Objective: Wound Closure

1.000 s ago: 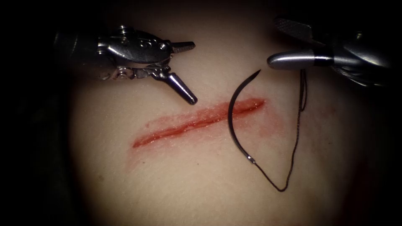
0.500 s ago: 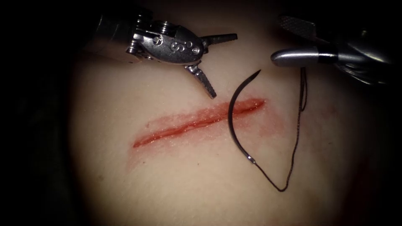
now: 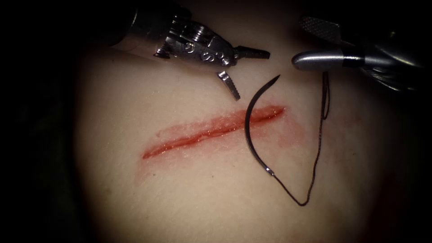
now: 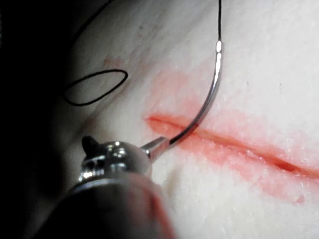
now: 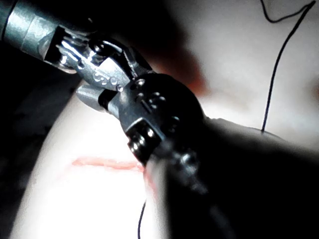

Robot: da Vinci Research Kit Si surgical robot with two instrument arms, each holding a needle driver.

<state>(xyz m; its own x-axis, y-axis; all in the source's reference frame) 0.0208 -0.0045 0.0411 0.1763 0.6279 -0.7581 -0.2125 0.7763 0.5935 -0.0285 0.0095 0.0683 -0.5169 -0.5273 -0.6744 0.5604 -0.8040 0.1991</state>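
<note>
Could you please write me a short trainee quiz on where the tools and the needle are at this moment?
1. True or false: the left claw holds the needle.
2. Multiple choice: the needle lies A) flat on the tissue, across the right end of the cut; B) at the cut's left end; C) in the right claw.
3. Fill in: the thread trails from the needle's ___ end.
Key: 1 false, both claws are open and hold nothing; 2 A; 3 blunt.
</note>
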